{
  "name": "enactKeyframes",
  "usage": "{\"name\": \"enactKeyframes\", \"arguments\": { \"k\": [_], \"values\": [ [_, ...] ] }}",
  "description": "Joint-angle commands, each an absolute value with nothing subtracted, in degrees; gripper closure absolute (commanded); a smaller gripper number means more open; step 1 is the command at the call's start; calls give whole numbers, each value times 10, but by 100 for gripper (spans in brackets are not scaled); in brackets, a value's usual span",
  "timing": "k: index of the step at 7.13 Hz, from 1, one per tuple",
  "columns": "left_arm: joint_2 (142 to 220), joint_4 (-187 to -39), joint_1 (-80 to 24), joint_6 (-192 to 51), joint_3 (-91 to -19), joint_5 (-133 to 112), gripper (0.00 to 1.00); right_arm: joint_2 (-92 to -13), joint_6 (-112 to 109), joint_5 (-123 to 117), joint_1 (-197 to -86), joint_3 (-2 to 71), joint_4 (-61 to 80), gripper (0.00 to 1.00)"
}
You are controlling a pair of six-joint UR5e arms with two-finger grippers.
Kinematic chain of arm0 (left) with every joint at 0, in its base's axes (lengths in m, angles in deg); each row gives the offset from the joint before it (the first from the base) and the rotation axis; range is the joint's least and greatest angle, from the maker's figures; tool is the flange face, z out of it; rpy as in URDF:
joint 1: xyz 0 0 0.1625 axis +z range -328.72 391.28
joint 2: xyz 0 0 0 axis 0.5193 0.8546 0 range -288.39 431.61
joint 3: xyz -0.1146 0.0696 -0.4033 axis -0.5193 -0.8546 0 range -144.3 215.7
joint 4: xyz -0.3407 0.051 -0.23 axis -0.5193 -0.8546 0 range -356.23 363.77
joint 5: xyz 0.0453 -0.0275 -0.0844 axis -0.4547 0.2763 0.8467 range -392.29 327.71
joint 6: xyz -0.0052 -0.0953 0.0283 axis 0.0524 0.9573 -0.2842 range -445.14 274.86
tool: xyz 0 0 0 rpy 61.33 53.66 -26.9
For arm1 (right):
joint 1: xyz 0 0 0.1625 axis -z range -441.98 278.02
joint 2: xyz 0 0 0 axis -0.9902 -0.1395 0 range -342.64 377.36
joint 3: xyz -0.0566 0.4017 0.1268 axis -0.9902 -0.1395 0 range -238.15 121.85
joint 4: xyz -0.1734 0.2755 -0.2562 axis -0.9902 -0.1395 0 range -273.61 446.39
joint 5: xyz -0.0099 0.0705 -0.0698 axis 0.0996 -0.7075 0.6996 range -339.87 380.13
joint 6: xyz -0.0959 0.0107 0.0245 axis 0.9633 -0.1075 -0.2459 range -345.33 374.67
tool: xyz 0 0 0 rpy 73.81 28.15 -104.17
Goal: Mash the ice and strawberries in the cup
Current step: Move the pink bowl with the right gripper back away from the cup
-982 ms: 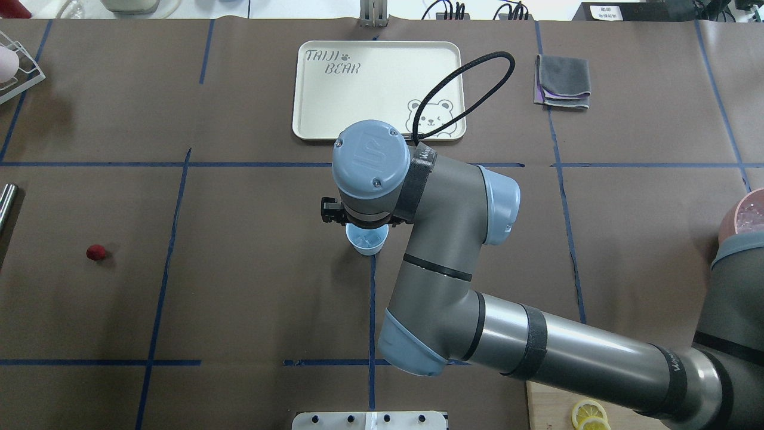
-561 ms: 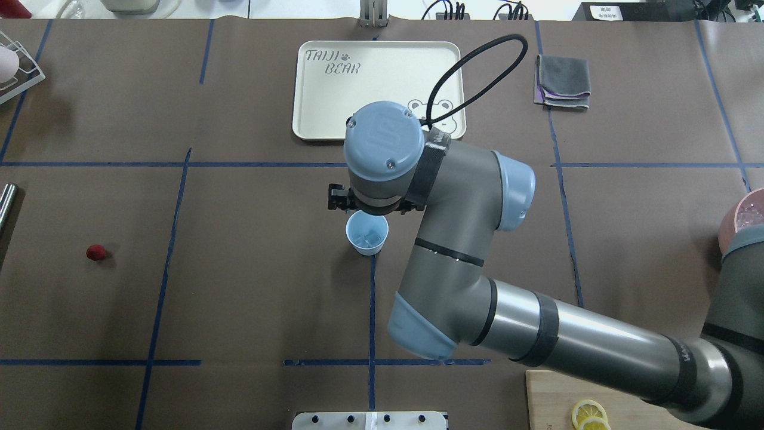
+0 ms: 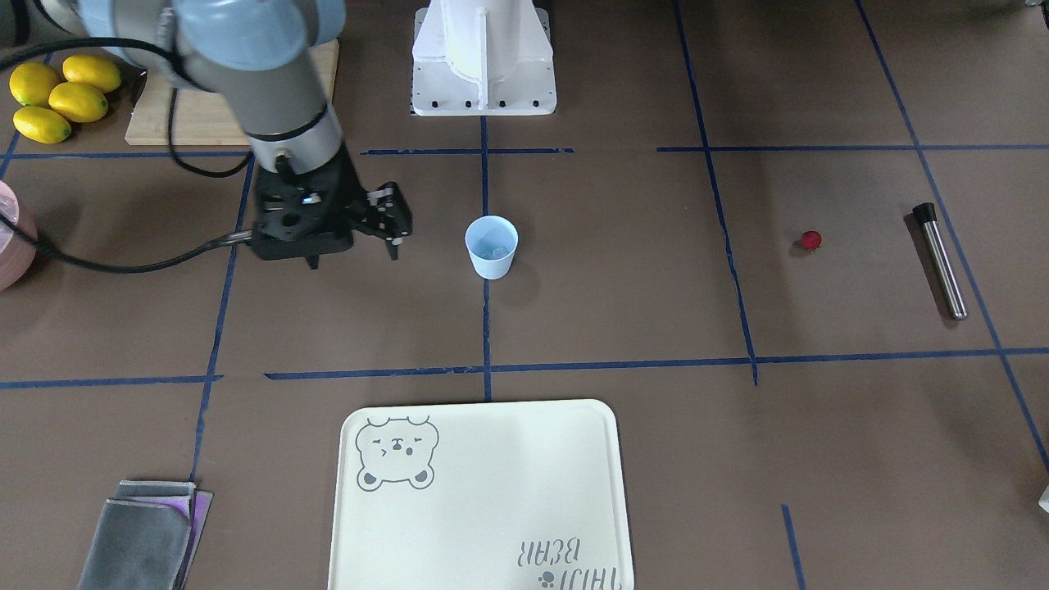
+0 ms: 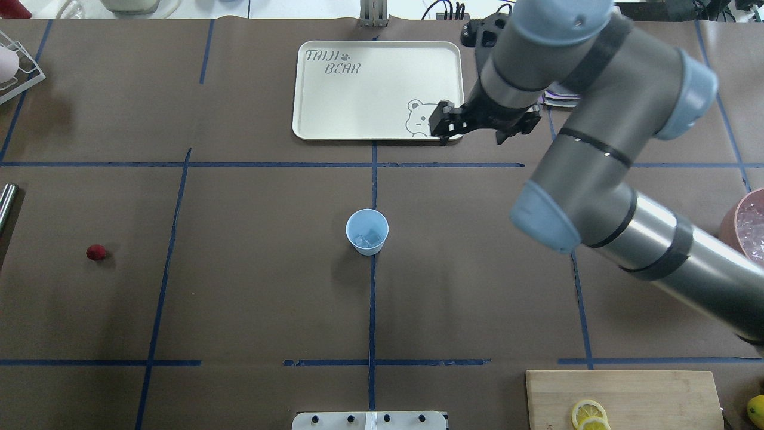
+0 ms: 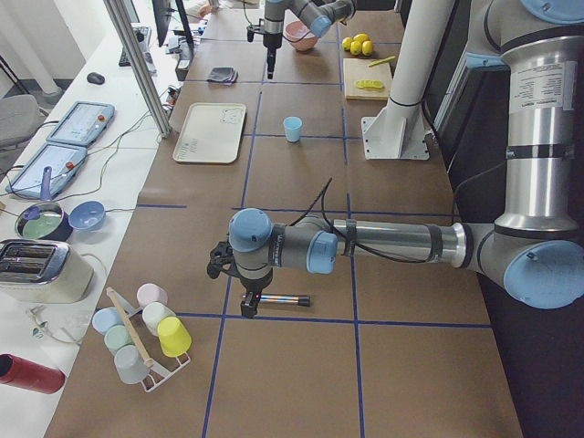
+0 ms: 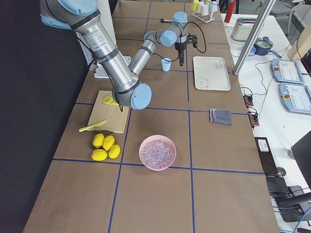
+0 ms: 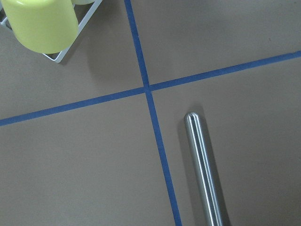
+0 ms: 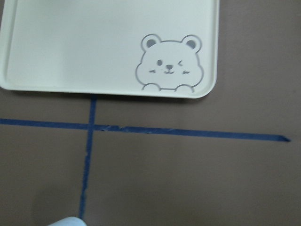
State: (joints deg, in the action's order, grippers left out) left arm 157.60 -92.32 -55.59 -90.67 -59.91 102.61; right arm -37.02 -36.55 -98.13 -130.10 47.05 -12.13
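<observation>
The pale blue cup (image 4: 367, 232) stands upright at the table's middle and also shows in the front view (image 3: 492, 246). Whitish ice (image 4: 366, 240) lies in it. More ice fills the pink bowl (image 6: 157, 151). The red strawberry (image 4: 95, 252) lies alone at the left. My right gripper (image 4: 477, 134) hangs open and empty above the tray's near right corner, well clear of the cup. My left gripper (image 5: 246, 297) hovers over a steel rod (image 7: 203, 169). I cannot tell whether it is open or shut.
A cream tray (image 4: 334, 95) lies behind the cup, with a folded grey cloth (image 3: 143, 533) to its right. A cutting board (image 4: 627, 394) holds lemon slices, with whole lemons (image 3: 57, 98) beside it. A rack of cups (image 5: 141, 333) stands near my left gripper.
My right arm has risen from over the cup and swung forward and to the right, to the tray's corner. The cup now shows fully with ice inside.
</observation>
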Motion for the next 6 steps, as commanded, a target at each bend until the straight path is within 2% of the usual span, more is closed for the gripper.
{"name": "enactKeyframes", "arguments": {
  "k": [1, 4, 6],
  "values": [
    [1576, -924, -556, -908, -602, 1026, 0, -486, -185, -1034, -1399, 514, -116, 1],
    [1577, -924, -556, -908, -604, 1026, 0, -665, 133, -1138, -1563, 515, -114, 1],
    [1577, -924, -556, -908, -605, 1026, 0, -749, 210, -1163, -1601, 509, -75, 1]
  ]
}}
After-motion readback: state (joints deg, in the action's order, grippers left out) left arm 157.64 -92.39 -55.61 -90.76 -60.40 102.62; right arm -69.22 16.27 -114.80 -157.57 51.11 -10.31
